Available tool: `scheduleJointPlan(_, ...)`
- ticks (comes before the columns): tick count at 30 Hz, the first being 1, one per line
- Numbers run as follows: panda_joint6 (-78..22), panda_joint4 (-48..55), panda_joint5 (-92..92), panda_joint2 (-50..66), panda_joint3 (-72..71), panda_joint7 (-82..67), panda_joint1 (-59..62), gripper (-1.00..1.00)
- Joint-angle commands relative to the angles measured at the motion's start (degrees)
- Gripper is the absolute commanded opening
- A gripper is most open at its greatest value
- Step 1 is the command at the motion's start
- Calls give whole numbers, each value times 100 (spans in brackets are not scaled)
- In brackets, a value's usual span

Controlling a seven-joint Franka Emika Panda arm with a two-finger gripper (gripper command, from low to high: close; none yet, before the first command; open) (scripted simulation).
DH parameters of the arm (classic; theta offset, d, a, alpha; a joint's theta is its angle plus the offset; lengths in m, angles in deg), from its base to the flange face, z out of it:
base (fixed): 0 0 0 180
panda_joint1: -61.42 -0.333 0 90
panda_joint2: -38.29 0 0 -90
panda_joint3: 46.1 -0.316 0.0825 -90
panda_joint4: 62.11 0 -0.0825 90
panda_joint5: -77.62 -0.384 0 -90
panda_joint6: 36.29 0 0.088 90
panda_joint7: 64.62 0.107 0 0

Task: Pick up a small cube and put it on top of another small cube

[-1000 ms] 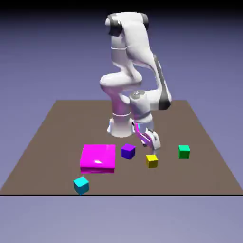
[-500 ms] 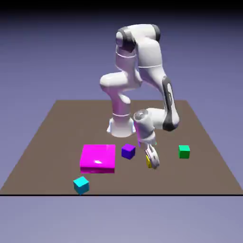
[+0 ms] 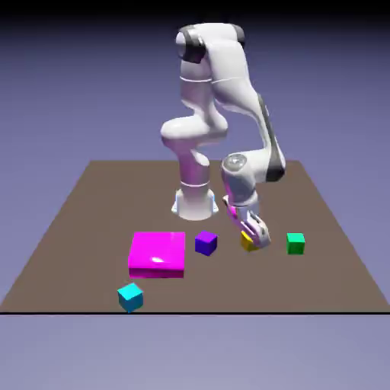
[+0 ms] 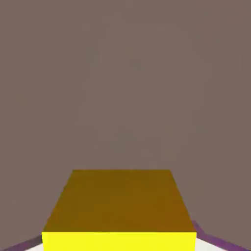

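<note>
Right of the purple cube (image 3: 206, 243) in the exterior view, my gripper (image 3: 250, 245) grips the yellow cube (image 4: 120, 206).

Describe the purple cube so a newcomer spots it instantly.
Find the wide magenta block on the table. Just beyond its edge at the exterior view's right sits the small purple cube. Its neighbours are yellow and green.

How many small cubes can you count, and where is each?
4: a yellow cube in the gripper; a purple cube beside the magenta block; a green cube at the exterior view's right; a cyan cube nearest the camera. Others may be hidden.
</note>
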Motion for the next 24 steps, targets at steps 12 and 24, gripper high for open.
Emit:
scheduleJointPlan(12, -1672, 1171, 2693, 243, -2490, -2278, 923, -100)
scheduleJointPlan(24, -1310, 1252, 3642, 897, -2659, -2297, 881, 100)
